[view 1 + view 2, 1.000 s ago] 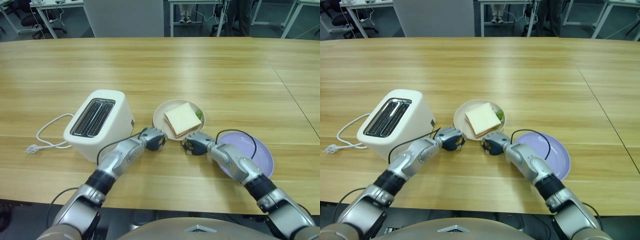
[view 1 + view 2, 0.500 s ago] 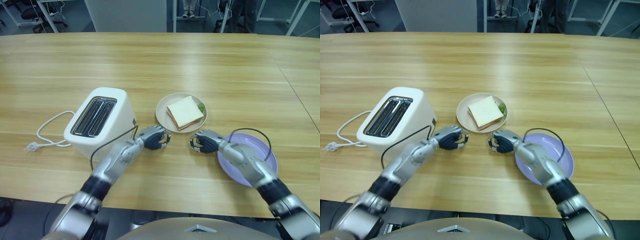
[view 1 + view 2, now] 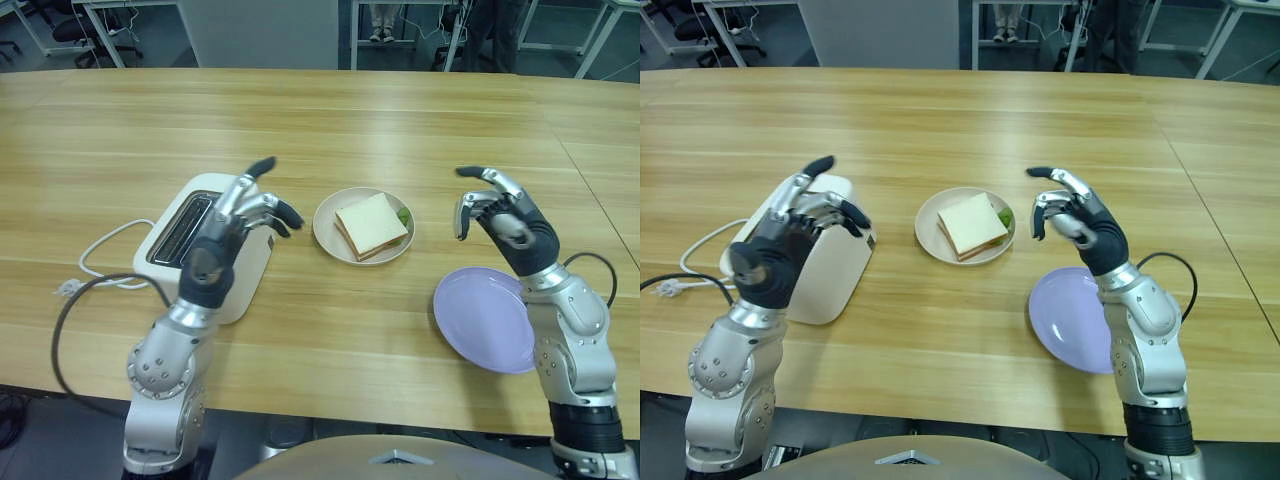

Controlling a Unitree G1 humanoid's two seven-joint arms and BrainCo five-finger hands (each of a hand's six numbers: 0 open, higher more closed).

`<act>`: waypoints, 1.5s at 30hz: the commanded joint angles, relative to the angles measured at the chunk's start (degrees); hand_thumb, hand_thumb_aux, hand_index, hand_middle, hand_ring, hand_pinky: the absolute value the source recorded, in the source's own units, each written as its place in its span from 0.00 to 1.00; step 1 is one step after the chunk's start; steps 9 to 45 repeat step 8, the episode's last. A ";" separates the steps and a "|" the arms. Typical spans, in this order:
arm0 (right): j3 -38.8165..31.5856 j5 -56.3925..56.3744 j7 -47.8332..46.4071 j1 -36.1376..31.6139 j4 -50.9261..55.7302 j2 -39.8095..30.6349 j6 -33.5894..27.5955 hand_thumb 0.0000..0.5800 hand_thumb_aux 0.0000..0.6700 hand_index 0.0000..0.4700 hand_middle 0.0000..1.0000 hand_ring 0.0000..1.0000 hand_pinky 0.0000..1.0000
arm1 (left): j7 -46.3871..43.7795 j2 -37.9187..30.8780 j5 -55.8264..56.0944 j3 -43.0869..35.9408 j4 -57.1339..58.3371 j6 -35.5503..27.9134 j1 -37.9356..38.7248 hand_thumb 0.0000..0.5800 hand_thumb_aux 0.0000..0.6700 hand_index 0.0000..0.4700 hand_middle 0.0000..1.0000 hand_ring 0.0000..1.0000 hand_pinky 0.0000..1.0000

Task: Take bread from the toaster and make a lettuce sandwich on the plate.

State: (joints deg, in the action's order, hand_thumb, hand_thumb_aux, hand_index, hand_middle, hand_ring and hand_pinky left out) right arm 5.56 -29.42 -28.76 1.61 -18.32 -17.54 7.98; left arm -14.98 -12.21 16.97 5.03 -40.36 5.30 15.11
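Note:
A sandwich [image 3: 370, 225] of two bread slices with green lettuce [image 3: 402, 215] poking out at its right lies on a round beige plate [image 3: 330, 235] at the table's middle. The white toaster [image 3: 190, 215] stands to its left, its slots partly covered by my raised left hand [image 3: 232, 228]. That hand is held up in front of the toaster, open with fingers spread, holding nothing. My right hand [image 3: 505, 218] is raised to the right of the plate, above the table, also open and empty.
An empty purple plate [image 3: 482, 322] lies at the front right, below my right forearm. The toaster's white cord and plug [image 3: 90, 265] trail left. A black cable [image 3: 70, 310] loops by my left arm. Desks and chairs stand beyond the table's far edge.
Both hands have lifted from the table near the plate's front edge, swung outward and opened from curled fists. The left now hangs before the toaster, the right beside the plate.

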 commanded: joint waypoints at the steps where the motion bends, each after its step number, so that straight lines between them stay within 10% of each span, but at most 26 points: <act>1: 3.05 -6.47 -0.56 0.21 3.25 2.65 -1.73 0.00 0.00 0.00 0.00 0.00 0.00 | -1.85 0.97 6.65 2.49 3.89 0.98 1.50 0.00 0.00 0.00 0.00 0.00 0.00; 45: 5.30 -9.41 -2.59 -0.28 6.05 4.62 -2.02 0.00 0.00 0.00 0.00 0.00 0.00 | -5.57 1.75 12.97 5.01 9.46 2.69 1.11 0.00 0.00 0.00 0.00 0.00 0.00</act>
